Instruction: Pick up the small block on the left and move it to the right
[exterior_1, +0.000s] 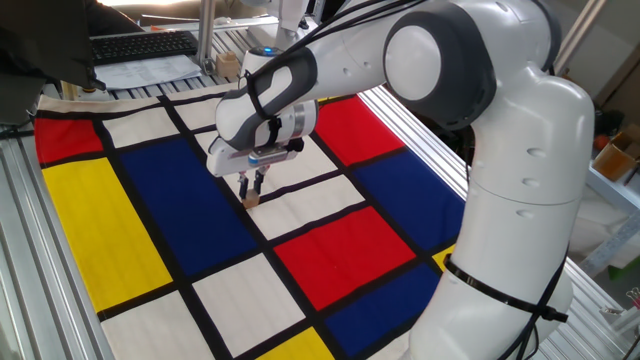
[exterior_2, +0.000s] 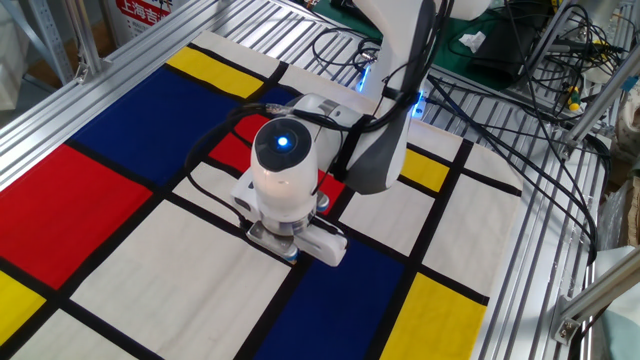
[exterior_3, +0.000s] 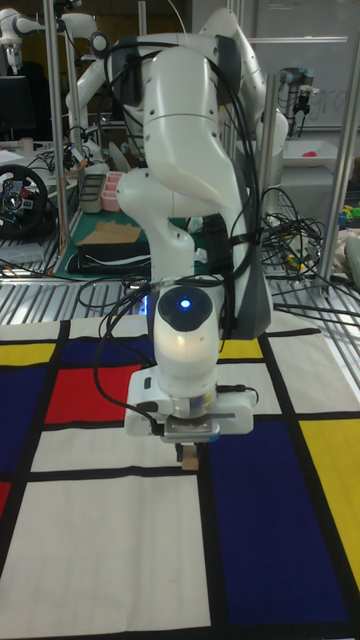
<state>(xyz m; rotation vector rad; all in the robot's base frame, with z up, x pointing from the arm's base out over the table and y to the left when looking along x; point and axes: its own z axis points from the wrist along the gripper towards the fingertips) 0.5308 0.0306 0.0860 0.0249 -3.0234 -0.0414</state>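
Observation:
The small block (exterior_1: 253, 199) is a tiny tan cube pinched between the fingertips of my gripper (exterior_1: 252, 191). It sits at or just above the cloth, on the black line between a blue square and a white one. In the tall fixed view the small block (exterior_3: 188, 462) peeks out under the gripper (exterior_3: 188, 452), which points straight down. In the other fixed view the wrist housing (exterior_2: 283, 175) hides both fingers and block.
The checked cloth (exterior_1: 120, 230) of red, blue, yellow and white squares covers the table. A keyboard (exterior_1: 142, 44) and papers lie beyond its far edge. Aluminium rails (exterior_2: 90, 75) frame the table, and loose cables (exterior_2: 500, 130) trail near the arm's base.

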